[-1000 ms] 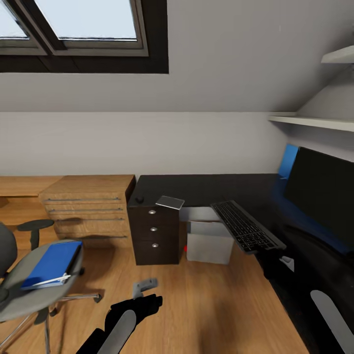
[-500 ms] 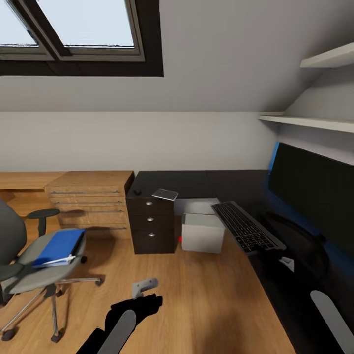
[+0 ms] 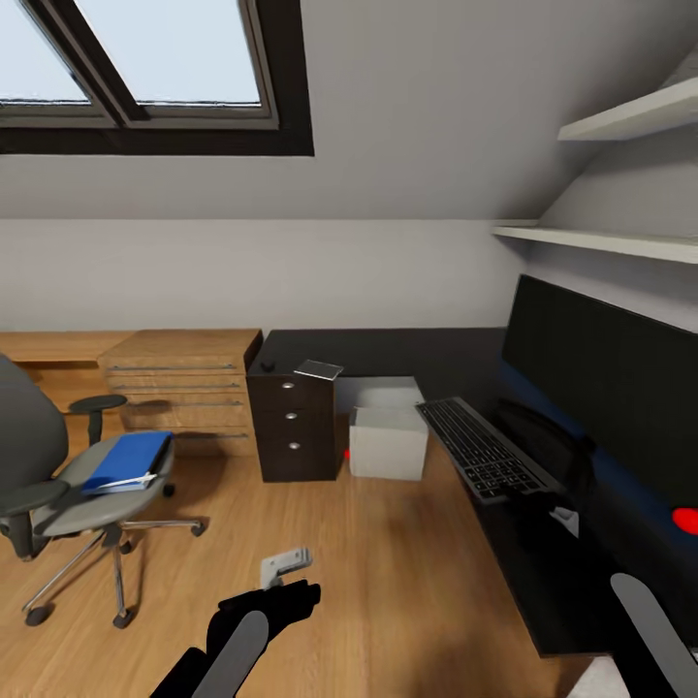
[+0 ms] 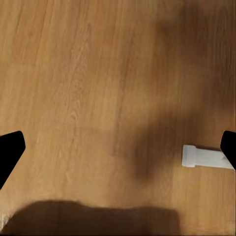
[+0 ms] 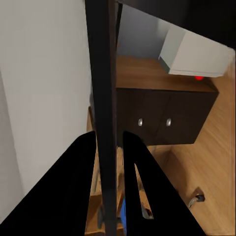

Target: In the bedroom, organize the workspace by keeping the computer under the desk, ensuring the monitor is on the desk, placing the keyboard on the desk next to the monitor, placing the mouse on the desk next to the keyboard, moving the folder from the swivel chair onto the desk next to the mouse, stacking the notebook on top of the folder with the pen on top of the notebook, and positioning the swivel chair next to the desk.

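**Two grippers, one keyboard hanging over the desk edge**

Nearest the robot, at about 7 o'clock in the head view, the left gripper (image 3: 288, 567) is hanging over the oak floor (image 3: 388, 582); in the left wrist view its dark fingertips (image 4: 10, 150) are sitting far apart with nothing but planks and a white bar-like piece between them. At 4 o'clock the right gripper (image 5: 109, 162) is pressing its fingers together on the thin edge of the keyboard (image 3: 485, 448), which is jutting out past the front edge of the desk (image 3: 388, 351) rather than lying flat on it.

Further out, at 9 o'clock, the swivel chair (image 3: 58, 465) is standing well apart from the desk with the blue folder (image 3: 128, 461) lying on its seat. Toward 12 o'clock the grey notebook (image 3: 319, 369) is resting on the desk corner above the drawer unit (image 3: 294, 427), the small black mouse (image 3: 267, 366) is sitting just beside it, and the computer (image 3: 388, 441) is standing under the desk. At 2 o'clock the monitor (image 3: 601, 364) is standing on the desktop, near the keyboard.

The risk, as I judge it: the keyboard is being held by one thin edge, so it may be twisting in the grip, or clipping the monitor as it swings inward.
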